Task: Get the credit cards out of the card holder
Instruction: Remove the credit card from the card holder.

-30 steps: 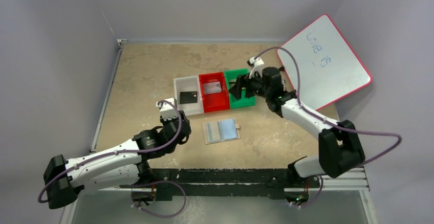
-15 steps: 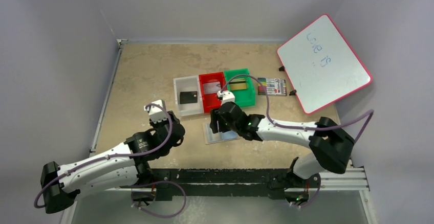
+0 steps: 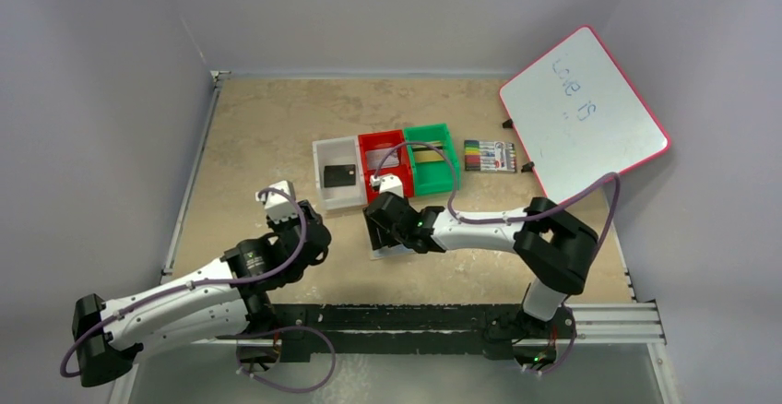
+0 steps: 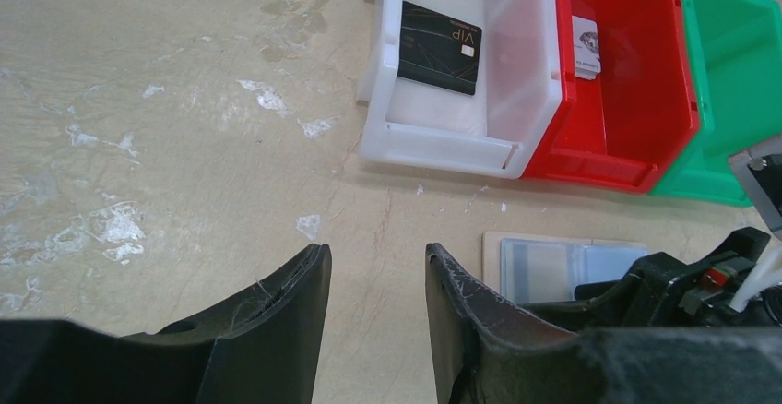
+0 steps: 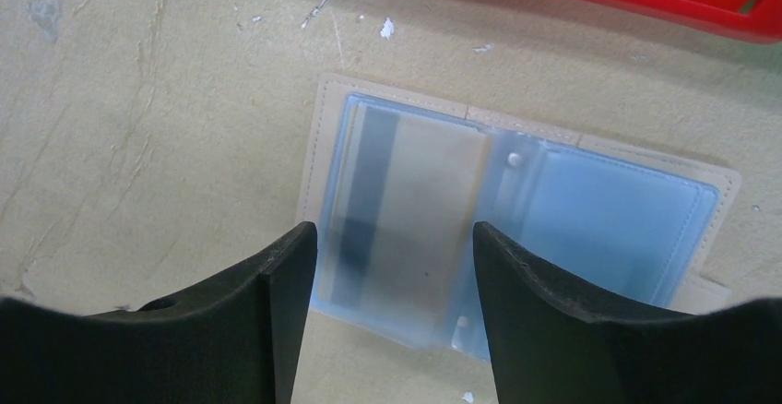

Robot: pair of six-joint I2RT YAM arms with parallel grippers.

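We see R gripper [image 5: 395, 238] low at frame centre, fingers wide over flat tan holder [image 5: 636, 206] (glossy blue pockets); L gripper [image 4: 376, 261] mid-left, narrowly parted, empty.

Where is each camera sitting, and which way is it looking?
Top external: high above and behind the arms, looking down on the beige table; whole left arm and right arm show.
Left wrist: on the left arm, looking forward at the white plastic bin, red plastic bin and tan folding card holder; left jaws, apart, below.
Right wrist: on the right arm, looking down at the card holder; right jaws, apart, below.
Shared: both wrist views see the card holder and red plastic bin.
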